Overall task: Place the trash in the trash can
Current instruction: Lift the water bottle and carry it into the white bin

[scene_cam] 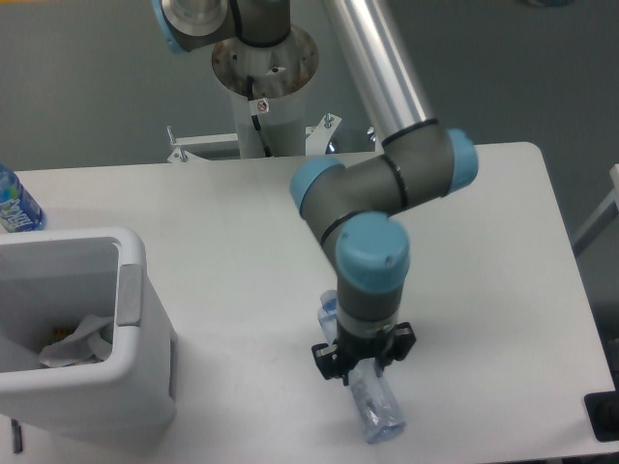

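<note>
Two pieces of trash on record. Item one: crumpled white wrapper (75,340), lying inside the trash can (132,319) at the left near corner of the table (222,222). Item two: clear crinkled bottle (372,406), at the near edge right of centre, under the gripper (363,360). Bottle runs from beside the wrist down past the fingers; whether it is lifted off the surface cannot be told. Fingers appear closed across its middle. Step in hand, as judged: pickup of the second piece. Next move calls for raising it above the thick rim, carrying it left, releasing over the opening. Surface: plain white tabletop. Room: grey floor beyond; arm pedestal (263,87) at far side; blue-labelled bottle (14,205) at far left edge.
</note>
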`<state>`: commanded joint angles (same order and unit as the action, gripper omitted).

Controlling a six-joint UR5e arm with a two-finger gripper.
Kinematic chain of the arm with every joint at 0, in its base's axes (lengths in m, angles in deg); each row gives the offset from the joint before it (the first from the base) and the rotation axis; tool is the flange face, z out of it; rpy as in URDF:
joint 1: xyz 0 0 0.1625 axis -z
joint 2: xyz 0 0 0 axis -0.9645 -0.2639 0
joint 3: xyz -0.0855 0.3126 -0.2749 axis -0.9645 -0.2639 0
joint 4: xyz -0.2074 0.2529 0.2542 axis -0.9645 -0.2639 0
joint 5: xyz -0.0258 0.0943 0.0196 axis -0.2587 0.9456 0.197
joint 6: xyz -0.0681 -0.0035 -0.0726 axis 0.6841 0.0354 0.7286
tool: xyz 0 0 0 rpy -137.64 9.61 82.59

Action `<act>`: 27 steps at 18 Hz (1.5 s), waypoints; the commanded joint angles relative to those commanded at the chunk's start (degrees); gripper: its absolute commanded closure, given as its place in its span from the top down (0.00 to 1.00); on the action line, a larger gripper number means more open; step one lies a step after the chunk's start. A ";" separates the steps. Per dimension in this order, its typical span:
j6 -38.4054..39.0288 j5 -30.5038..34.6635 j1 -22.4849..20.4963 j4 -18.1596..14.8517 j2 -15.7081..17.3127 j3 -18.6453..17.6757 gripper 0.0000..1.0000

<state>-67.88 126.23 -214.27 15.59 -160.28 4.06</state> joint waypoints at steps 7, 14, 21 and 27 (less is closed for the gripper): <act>1.84 -4.40 -0.09 2.22 4.12 5.36 0.56; 4.65 -8.36 4.47 2.31 10.37 5.28 0.56; 9.05 -8.36 14.49 2.31 12.04 5.10 0.56; 11.60 -8.36 21.26 2.22 12.92 2.30 0.56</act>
<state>-56.28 117.87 -193.01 17.81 -147.36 6.36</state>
